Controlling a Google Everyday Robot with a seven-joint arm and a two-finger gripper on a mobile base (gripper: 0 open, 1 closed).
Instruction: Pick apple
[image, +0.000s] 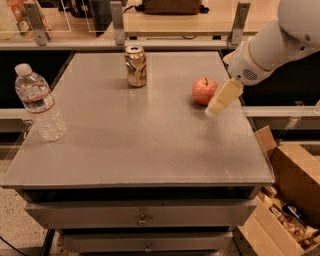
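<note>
The apple (204, 91) is small, round and orange-red with a short dark stem. It rests on the grey table (140, 135), right of centre toward the back. My gripper (215, 107) hangs from the white arm that reaches in from the upper right. Its cream-coloured tip is just right of the apple and slightly in front of it, above the tabletop, partly covering the apple's right edge. It holds nothing that I can see.
A soda can (135, 66) stands at the back centre of the table. A clear water bottle (39, 102) stands near the left edge. An open cardboard box (287, 200) with items sits on the floor at the right. Drawers (142, 215) are below the tabletop.
</note>
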